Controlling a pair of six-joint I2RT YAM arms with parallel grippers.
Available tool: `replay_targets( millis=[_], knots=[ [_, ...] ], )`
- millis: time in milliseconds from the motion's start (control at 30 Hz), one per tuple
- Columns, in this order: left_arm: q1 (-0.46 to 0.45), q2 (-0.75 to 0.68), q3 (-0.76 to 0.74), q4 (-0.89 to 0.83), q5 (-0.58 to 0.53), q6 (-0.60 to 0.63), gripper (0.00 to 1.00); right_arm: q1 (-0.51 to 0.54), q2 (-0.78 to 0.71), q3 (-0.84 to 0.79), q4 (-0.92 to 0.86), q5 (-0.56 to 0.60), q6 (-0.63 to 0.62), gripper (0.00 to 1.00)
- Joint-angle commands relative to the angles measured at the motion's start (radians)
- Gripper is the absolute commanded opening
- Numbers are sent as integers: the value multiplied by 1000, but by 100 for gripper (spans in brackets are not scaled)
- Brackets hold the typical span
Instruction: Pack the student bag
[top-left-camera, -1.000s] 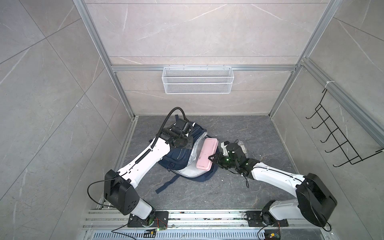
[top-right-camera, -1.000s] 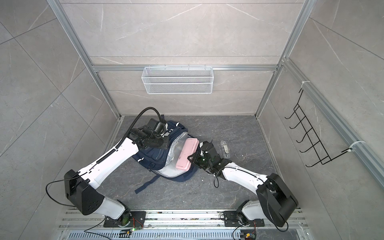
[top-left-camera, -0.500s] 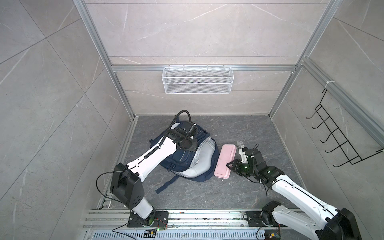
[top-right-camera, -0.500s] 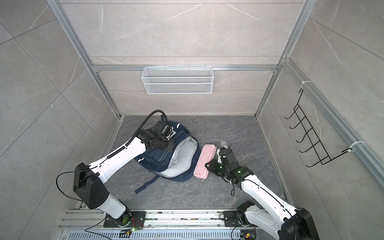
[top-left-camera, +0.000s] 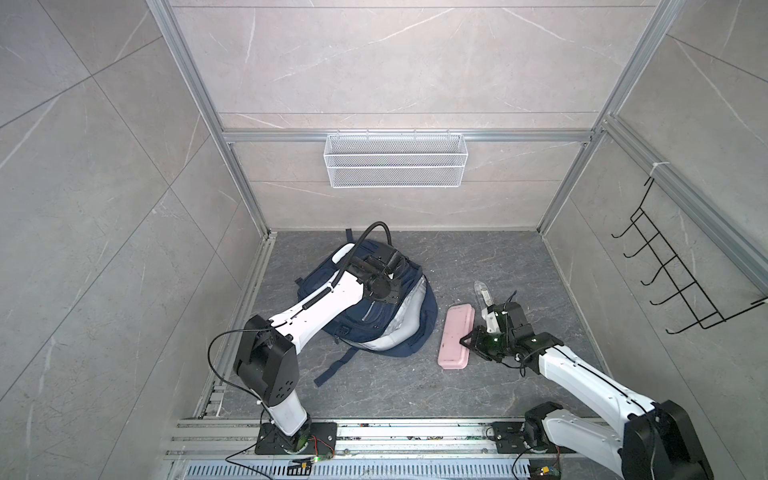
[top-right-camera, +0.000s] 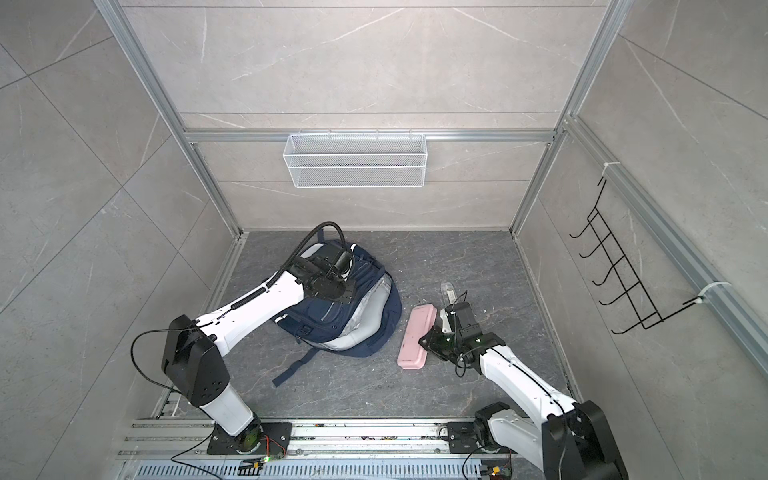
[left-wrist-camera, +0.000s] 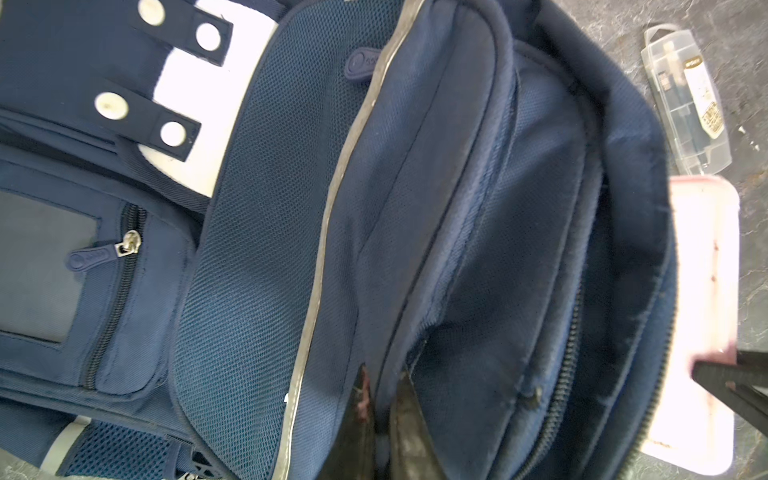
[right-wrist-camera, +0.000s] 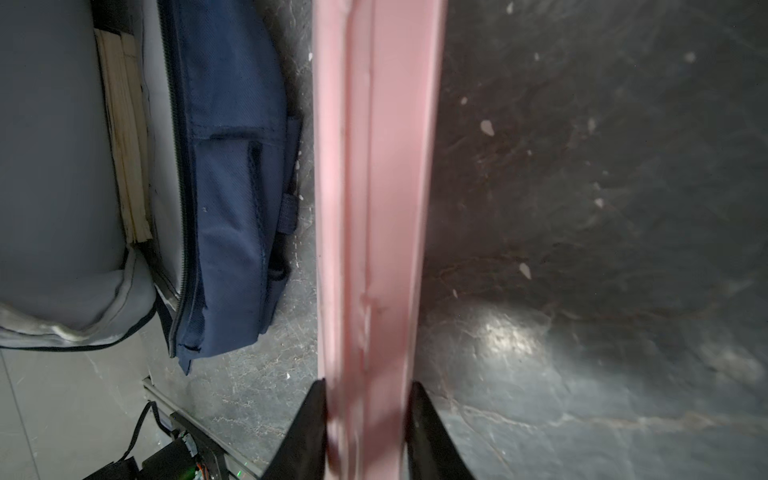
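Navy woven student bag (top-left-camera: 376, 320), long axis roughly crosswise to rigid oblong pink case (top-left-camera: 455, 336).
Mouth gaping toward case clamped in right pincer (right-wrist-camera: 368, 382); lip pinched in closed left pincer (left-wrist-camera: 382, 374).

I see both top views looking steeply down from high up, sharing the whole floor (top-left-camera: 478, 257), student bag (top-left-camera: 376, 320) centre frame. My wrist cameras sit close: left on the bag, right along the pink case (right-wrist-camera: 374, 208).
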Motion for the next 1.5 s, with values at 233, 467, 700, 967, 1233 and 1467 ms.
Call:
replay_targets(
  millis=[233,467,700,967,1233,1467],
  knots=[
    [-18,11,44,33,-60,-21,0,-129,222,-55,113,-84,-83,29],
    [-26,15,40,36,-60,-27,0,-157,260,-48,115,-87,-75,43],
    [-31,35,57,37,-53,-27,0,-161,160,-65,73,-71,-75,48],
    [-79,184,202,21,-33,-52,0,-114,-172,-24,-115,-25,-59,56],
    [-113,363,437,-33,13,-74,21,212,-132,78,-63,161,46,55],
    [-78,108,156,21,-48,-91,39,485,111,225,5,342,54,50]
  ],
)
